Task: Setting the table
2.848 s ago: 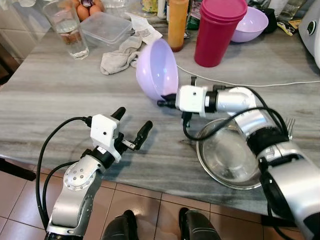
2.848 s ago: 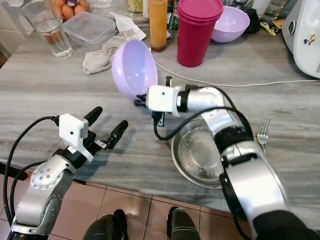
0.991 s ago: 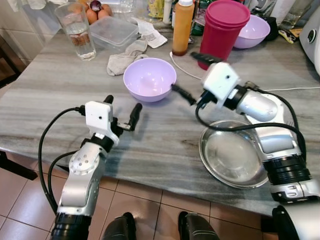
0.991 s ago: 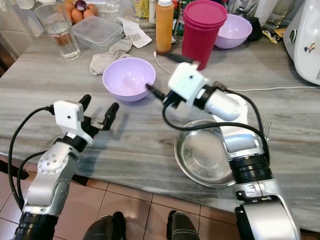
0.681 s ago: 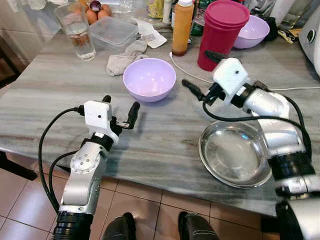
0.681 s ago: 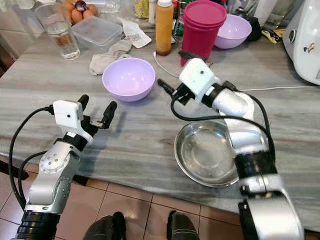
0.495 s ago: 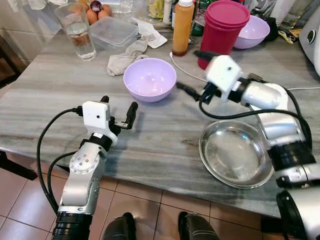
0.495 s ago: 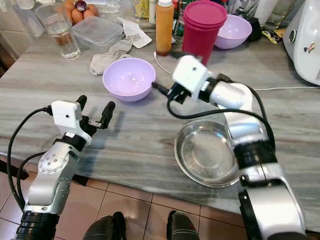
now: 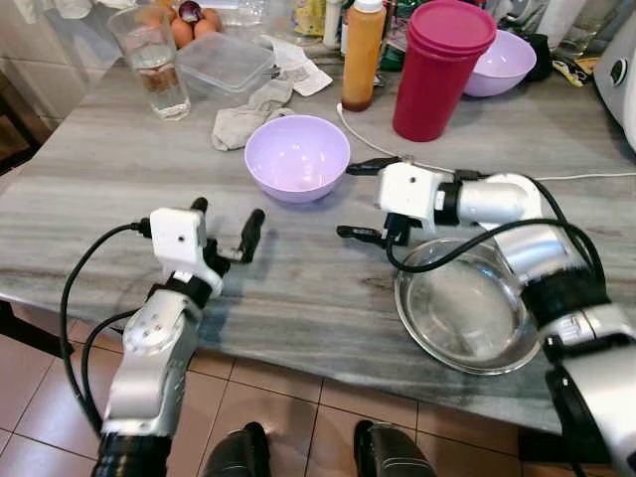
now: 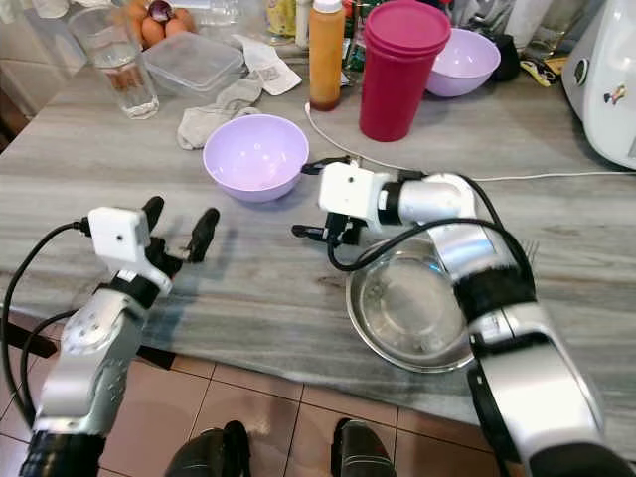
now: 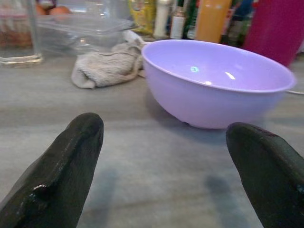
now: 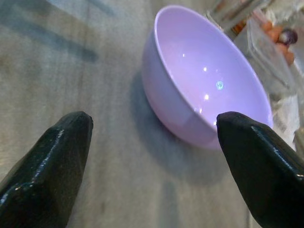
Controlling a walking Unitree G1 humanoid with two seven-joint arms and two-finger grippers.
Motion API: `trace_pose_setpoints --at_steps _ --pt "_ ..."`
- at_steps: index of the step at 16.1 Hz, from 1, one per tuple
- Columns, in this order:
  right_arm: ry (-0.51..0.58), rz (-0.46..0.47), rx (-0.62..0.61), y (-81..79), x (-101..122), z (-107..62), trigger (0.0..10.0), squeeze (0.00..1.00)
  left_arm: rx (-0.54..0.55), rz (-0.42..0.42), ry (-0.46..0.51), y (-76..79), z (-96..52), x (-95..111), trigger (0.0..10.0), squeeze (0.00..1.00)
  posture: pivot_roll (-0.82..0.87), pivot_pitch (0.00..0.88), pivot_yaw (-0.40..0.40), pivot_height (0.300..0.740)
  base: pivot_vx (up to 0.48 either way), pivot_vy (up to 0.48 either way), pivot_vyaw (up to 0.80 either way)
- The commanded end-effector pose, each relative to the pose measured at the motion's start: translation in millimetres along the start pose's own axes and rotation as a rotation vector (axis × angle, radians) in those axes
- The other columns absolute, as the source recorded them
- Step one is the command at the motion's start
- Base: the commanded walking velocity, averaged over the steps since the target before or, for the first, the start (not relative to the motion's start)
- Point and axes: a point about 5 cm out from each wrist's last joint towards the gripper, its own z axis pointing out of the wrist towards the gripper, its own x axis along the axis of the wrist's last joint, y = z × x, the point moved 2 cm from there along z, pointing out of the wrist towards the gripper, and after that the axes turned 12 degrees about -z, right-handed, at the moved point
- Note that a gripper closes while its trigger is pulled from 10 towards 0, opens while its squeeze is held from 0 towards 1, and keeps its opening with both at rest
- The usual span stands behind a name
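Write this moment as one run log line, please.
bowl: upright on table | right gripper: open, beside bowl | left gripper: open, empty

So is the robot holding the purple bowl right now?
No, the lilac bowl sits alone on the table, and the right gripper is open beside it.

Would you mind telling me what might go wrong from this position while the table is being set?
1. The right end effector is open beside the lilac bowl; a sideways swing might knock the bowl.
2. The right forearm hangs over the steel bowl, which lies near the table edge; a nudge could push it off.
3. A white cable runs behind that arm and might snag.
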Motion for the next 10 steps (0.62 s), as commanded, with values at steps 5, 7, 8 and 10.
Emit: trace_pose_setpoints --at_steps 5,7,8,10 --pt "0.010 -0.107 0.048 2.0 6 10.5 10.0 0.00 -0.029 0.008 -0.031 -0.1 -11.5 -3 10.0 0.00 -0.15 0.221 -0.002 0.740 0.000 0.000 0.00" --pt "0.006 -0.139 0.067 1.9 6 16.5 10.0 0.00 -0.044 0.000 -0.045 1.7 -16.7 -5 10.0 0.00 -0.13 0.226 -0.006 0.740 0.000 0.000 0.00" --pt "0.000 -0.148 0.071 2.8 6 19.1 10.0 0.00 -0.050 -0.003 -0.050 2.1 -18.8 -5 10.0 0.00 -0.13 0.232 -0.007 0.740 0.000 0.000 0.00" --pt "-0.028 -0.182 0.062 7.1 7 24.7 10.0 0.00 -0.072 -0.013 -0.067 5.0 -25.2 -7 10.0 0.00 -0.12 0.238 -0.006 0.740 0.000 0.000 0.00"
